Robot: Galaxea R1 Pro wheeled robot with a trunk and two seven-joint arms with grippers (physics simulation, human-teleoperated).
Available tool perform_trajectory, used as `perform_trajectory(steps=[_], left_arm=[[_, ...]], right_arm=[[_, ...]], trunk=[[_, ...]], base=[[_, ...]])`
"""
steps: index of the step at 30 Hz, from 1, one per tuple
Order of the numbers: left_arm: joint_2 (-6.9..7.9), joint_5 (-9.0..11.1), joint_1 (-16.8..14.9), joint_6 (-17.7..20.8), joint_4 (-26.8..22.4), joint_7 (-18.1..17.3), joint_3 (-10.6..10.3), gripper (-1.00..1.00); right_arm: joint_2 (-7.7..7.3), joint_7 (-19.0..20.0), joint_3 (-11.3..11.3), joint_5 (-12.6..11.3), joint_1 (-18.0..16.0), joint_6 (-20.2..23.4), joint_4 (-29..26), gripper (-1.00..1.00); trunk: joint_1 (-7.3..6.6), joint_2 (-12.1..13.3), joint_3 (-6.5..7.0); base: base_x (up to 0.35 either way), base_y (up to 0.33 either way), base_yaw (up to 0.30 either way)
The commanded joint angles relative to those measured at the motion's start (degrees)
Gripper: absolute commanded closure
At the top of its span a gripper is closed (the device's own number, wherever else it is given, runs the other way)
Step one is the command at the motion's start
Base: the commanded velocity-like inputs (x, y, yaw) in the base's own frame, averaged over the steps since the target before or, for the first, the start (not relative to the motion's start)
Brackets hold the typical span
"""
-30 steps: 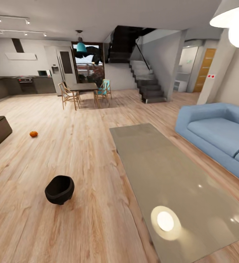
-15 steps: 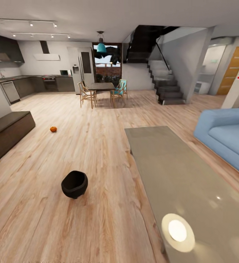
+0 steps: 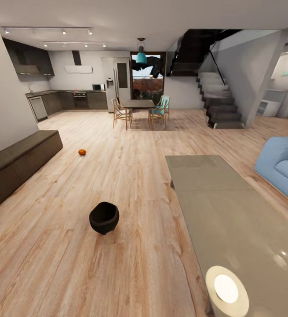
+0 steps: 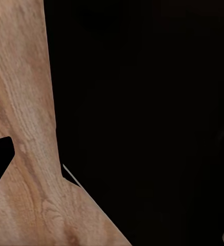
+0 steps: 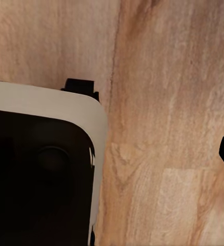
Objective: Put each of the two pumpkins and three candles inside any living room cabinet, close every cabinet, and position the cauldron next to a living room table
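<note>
**View swung left: cabinet brought into sight**

Since the two earlier head pictures, the whole view has been carried leftward, so the shift is to be read as a turn of the camera and not as a move of the things. More of the long dark cabinet [image 3: 20, 160] is now taken in along the left wall, its front seen shut as far as can be told. One pumpkin [image 3: 82, 152] is seen on the wooden floor [image 3: 130, 176], near the cabinet's far end but apart from it. The cauldron [image 3: 103, 217] stands upright on the floor, near the grey surface [image 3: 223, 207] of the coffee table yet with a clear strip of floor between them. No second pumpkin and no candles can be made out.

It is judged that the robot is being turned toward the pumpkin and cabinet, with collection not yet begun.

Floor and dark robot parts are shown in both wrist views; whether either claw is released or clenched cannot be told.
</note>
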Motion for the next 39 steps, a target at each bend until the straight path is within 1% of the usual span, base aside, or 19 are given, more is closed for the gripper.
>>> perform_trajectory(steps=[1,11,13,19,30,39], left_arm=[[0.00,0.0,0.0,0.0,0.0,0.0,0.0,-1.00],[0.05,0.0,0.0,0.0,0.0,0.0,0.0,-1.00],[0.34,0.0,0.0,0.0,0.1,0.0,0.0,-1.00],[0.44,0.0,0.0,0.0,0.1,0.0,0.0,-1.00],[0.45,0.0,0.0,0.0,0.1,0.0,0.0,-1.00],[0.44,0.0,0.0,0.0,0.1,0.0,0.0,-1.00]], right_arm=[[-0.03,0.0,0.0,0.0,0.0,0.0,0.0,-1.00],[-0.09,0.0,0.0,0.1,0.0,0.0,0.1,-1.00],[0.02,0.0,0.0,0.2,0.0,0.0,0.1,-1.00],[0.10,0.0,0.0,0.2,0.0,0.0,0.1,-1.00],[0.22,0.0,0.1,0.3,0.0,0.0,0.1,-1.00],[0.22,0.0,0.1,0.3,0.0,0.0,0.1,-1.00]], trunk=[[0.00,0.0,0.00],[0.00,0.0,0.00],[0.00,0.0,0.00],[0.00,0.0,0.00],[0.00,0.0,0.00],[0.00,0.0,0.00]], base=[[0.000,0.000,0.046],[0.016,0.000,0.007],[0.276,0.000,0.000],[0.300,0.000,0.000],[0.046,0.000,0.000],[0.234,0.000,0.000]])
